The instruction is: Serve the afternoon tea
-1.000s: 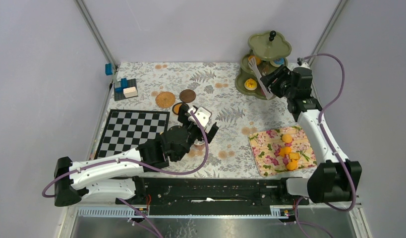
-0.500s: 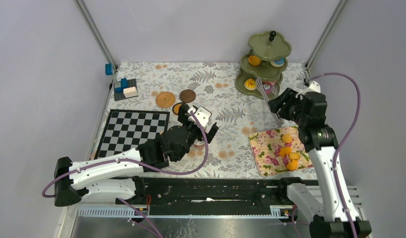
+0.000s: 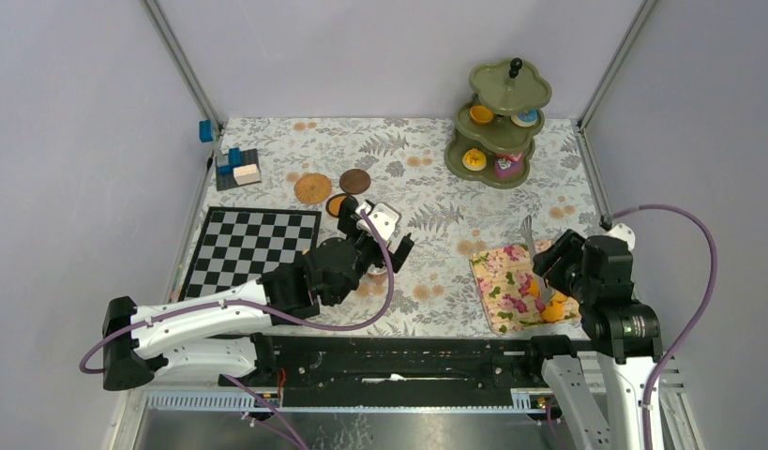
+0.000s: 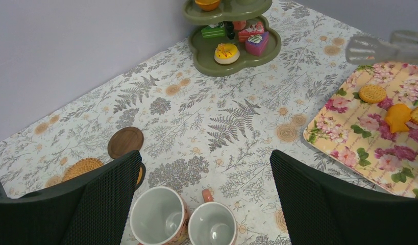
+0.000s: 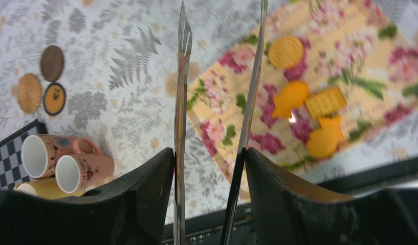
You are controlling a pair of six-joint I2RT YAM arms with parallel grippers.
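My left gripper (image 4: 205,168) is open and hovers over two pinkish mugs (image 4: 156,217), which stand side by side with mouths up. A yellow mug (image 5: 35,189) sits beside them. My right gripper (image 5: 209,163) is shut on metal tongs (image 5: 182,76), whose arms stand apart and empty above the floral cloth (image 3: 511,281). Several orange cookies (image 5: 291,97) lie on that cloth. The olive-green three-tier stand (image 3: 497,122) at the back right holds small cakes and donuts (image 4: 226,52). Round brown coasters (image 3: 312,187) lie at the back left.
A chessboard (image 3: 253,248) lies at the left, with blue and white blocks (image 3: 234,169) behind it. Metal frame posts rise at both back corners. The left arm's body (image 3: 295,286) stretches across the front middle.
My right arm has swung back from the stand toward the near edge, carrying the tongs over the floral cloth. The left arm has stayed still.
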